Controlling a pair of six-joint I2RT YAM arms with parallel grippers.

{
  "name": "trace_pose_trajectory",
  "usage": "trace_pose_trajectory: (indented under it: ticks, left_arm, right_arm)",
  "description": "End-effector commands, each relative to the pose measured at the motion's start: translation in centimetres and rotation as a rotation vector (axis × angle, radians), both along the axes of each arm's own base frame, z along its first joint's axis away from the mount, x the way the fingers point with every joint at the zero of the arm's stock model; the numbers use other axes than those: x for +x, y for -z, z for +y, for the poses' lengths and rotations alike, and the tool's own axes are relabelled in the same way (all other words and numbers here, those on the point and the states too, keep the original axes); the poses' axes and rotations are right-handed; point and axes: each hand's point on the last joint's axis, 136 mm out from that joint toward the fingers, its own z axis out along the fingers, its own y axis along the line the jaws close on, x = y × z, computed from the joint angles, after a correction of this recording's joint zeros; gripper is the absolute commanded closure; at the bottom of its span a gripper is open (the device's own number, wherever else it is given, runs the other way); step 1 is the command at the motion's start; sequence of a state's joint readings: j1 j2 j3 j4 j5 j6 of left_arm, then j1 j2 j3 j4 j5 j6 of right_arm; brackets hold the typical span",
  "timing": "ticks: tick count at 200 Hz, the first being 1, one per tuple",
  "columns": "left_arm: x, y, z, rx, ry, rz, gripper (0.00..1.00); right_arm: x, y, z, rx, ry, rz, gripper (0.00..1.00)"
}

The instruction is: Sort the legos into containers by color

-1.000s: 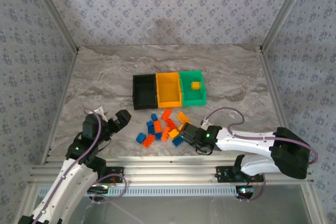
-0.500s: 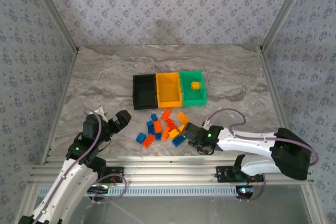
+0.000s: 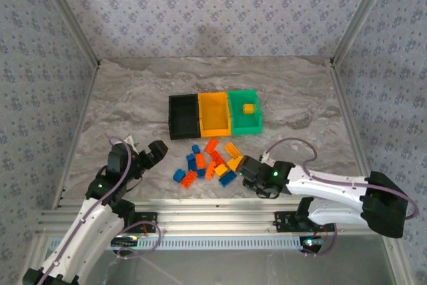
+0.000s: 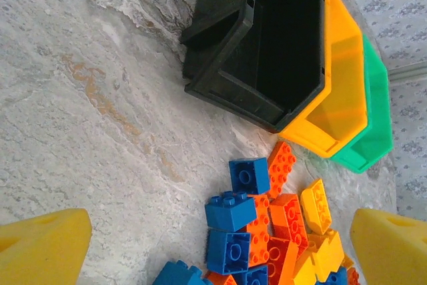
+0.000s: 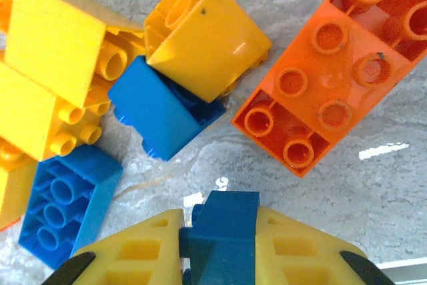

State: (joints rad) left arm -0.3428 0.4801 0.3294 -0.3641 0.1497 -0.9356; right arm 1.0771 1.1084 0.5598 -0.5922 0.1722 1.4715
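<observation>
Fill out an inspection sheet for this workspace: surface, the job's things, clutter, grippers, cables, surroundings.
Surface: grey marbled table, no spills seen.
Job's things: black bin, yellow-orange bin and green bin joined in a row; one yellow brick in the green bin; loose legos in orange, blue and yellow piled on the near side of the bins.
Clutter: nothing seen.
Grippers: left gripper open, left of the pile; right gripper shut on a blue brick at the pile's right edge.
Cables: right arm cable loops above the arm; left arm cable runs along its wrist.
Surroundings: patterned walls; metal frame rail.
</observation>
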Motion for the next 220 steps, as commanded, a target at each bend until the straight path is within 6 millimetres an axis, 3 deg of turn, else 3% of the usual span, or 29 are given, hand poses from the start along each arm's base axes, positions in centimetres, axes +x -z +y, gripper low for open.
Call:
trace_pose_trajectory:
  ticks: [1, 26, 49, 68, 89, 102, 108, 129, 166, 188, 220]
  left_arm:
    - [0.3, -1.8, -0.6, -0.013, 0.032, -0.047, 0.00]
    - [0.4, -2.0, -0.7, -0.014, 0.040, -0.058, 0.00]
    - [0.4, -2.4, -0.8, 0.000, 0.056, -0.060, 0.00]
    - [0.3, -2.3, -0.7, 0.029, 0.066, -0.046, 0.00]
    - [0.2, -2.2, -0.6, 0.044, 0.068, -0.021, 0.00]
    - [0.2, -2.6, -0.7, 0.042, 0.071, -0.023, 0.00]
    - [0.2, -2.7, -0.7, 0.040, 0.070, -0.026, 0.00]
    - [0.2, -2.9, -0.9, 0.025, 0.075, -0.026, 0.00]
    - [0.1, -1.8, -1.1, 0.073, 0.116, 0.036, 0.01]
    - [0.1, -1.4, -1.7, 0.091, 0.165, 0.055, 0.05]
    - [-0.4, -0.4, -2.9, 0.133, 0.249, 0.095, 0.08]
  right_arm:
    - [-0.8, -1.2, -0.4, -0.017, -0.111, 0.013, 0.89]
    - [0.4, -4.4, 0.9, 0.010, -0.250, -0.048, 0.90]
    - [3.2, -8.2, 2.5, -0.015, -0.364, -0.147, 0.90]
    - [6.7, -10.7, 4.2, -0.041, -0.419, -0.237, 0.90]
    - [11.6, -12.4, 6.8, -0.042, -0.449, -0.312, 0.88]
    - [14.4, -12.0, 7.9, -0.071, -0.465, -0.320, 0.88]
    - [16.2, -13.0, 8.7, -0.071, -0.464, -0.345, 0.88]
    - [20.7, -12.7, 10.3, -0.127, -0.485, -0.373, 0.87]
    - [26.7, -9.4, 11.4, -0.194, -0.462, -0.338, 0.85]
    - [28.4, -7.8, 11.9, -0.173, -0.442, -0.308, 0.79]
    - [29.5, -7.4, 12.8, -0.149, -0.435, -0.308, 0.56]
